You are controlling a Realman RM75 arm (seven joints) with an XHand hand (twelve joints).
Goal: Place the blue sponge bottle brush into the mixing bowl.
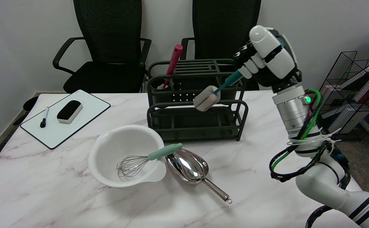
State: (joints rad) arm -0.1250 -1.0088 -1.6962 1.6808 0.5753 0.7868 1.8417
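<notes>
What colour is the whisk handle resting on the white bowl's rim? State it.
Pale mint-green whisk handle, clearest in the head view.

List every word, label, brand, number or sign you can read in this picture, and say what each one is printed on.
None can be read.
The whiteboard is blank, and the marker and eraser show no legible label.
The boxes in the wire rack may carry print, but it is too blurred to tell.
The bottle brush, mixing bowl and right hand show none.
</notes>
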